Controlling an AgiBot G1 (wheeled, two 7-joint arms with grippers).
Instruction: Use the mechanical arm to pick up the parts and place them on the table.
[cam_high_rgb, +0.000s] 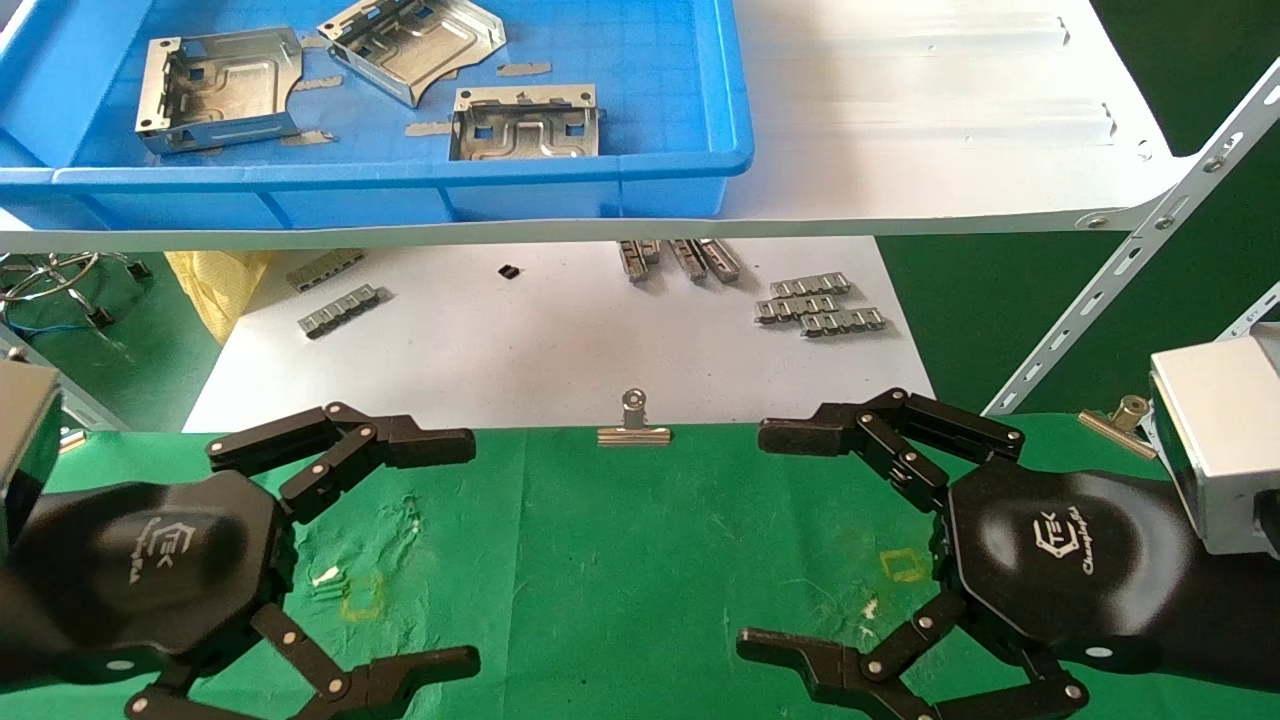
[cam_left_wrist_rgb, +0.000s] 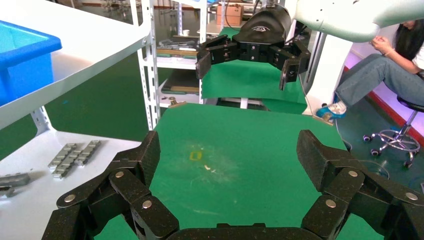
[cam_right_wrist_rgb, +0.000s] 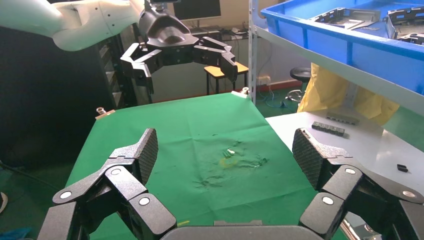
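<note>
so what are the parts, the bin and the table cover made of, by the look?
Parts: bare stamped sheet metal, probably steel or zinc-coated; silvery sheen, embossed channels, folded edges.
Bin: glossy blue moulded plastic, with ribbed walls.
Table cover: matte green cloth; it wrinkles and is held by a metal binder clip.

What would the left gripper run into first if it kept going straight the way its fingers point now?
Probably the right gripper. The left gripper, open, points across the green table toward it, and the left wrist view shows nothing between them, though depth is uncertain.
</note>
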